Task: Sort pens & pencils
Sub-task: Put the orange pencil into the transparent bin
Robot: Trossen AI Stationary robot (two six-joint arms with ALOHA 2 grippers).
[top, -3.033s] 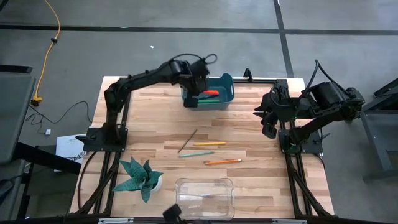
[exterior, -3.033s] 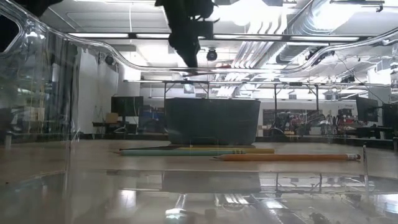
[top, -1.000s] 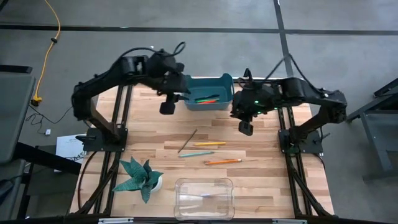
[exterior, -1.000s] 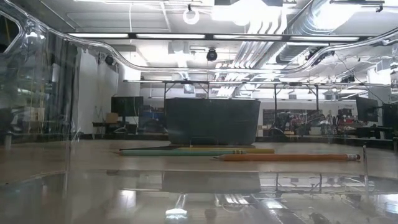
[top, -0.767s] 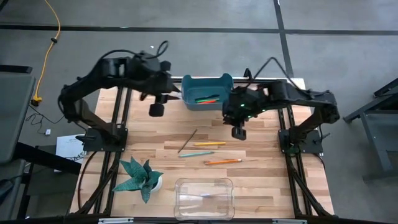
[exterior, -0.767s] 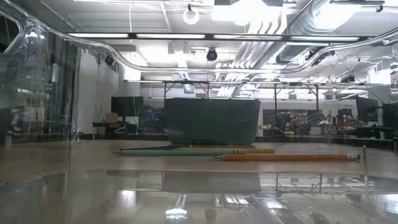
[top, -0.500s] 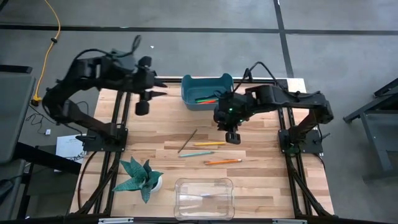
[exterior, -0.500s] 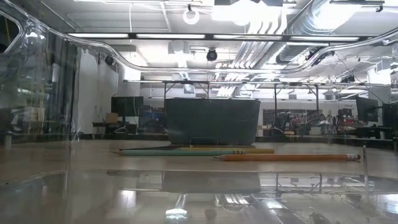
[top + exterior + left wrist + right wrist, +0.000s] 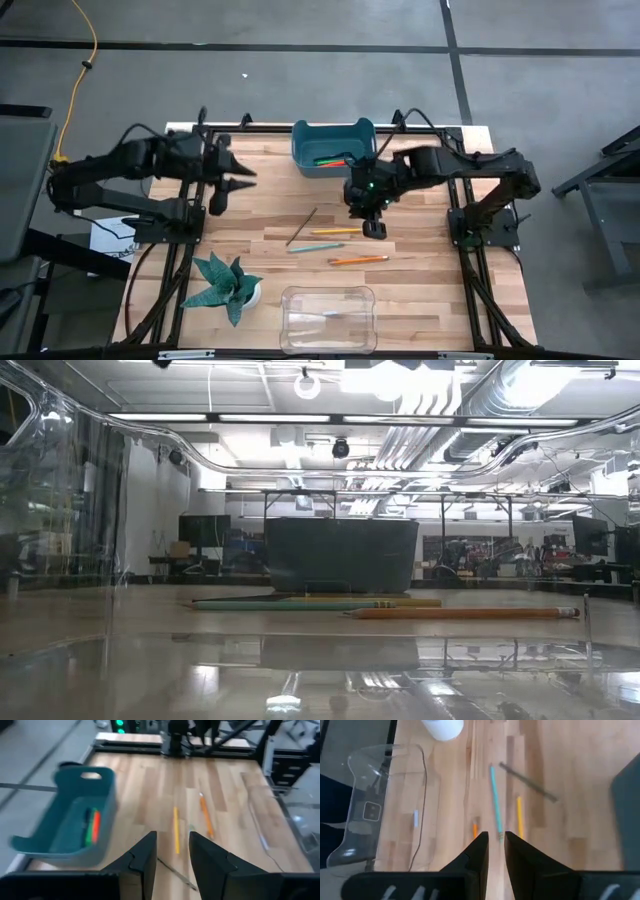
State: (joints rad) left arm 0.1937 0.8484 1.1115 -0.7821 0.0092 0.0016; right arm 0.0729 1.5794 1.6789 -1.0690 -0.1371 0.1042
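Wood-plank table (image 9: 420,290), light butcher-block, on a dark frame over grey concrete floor; yellow cable (image 9: 78,75) runs across the floor off the left edge. Teal bin (image 9: 334,145) sits at the far edge, three pens inside: black pen, green pen (image 9: 88,826) and red pen (image 9: 96,825) lying side by side. Four pencils loose mid-table: dark pencil (image 9: 301,226) angled, yellow pencil (image 9: 336,231), teal pencil (image 9: 316,247), orange pencil (image 9: 359,260) nearest the clear tray (image 9: 328,317) at the front edge. The tray is empty, with only a pale glint of light on it. Potted plant (image 9: 226,283) front-left.

Right gripper (image 9: 373,227) is over mid-table, just beside the yellow pencil's end, fingers a narrow gap apart, holding nothing. Left gripper (image 9: 236,180) is pulled back over the left part of the table, fingers slightly parted, empty.

Low view: bin and pencils against a lab room with ceiling ducts, strip lights, desks and monitors.
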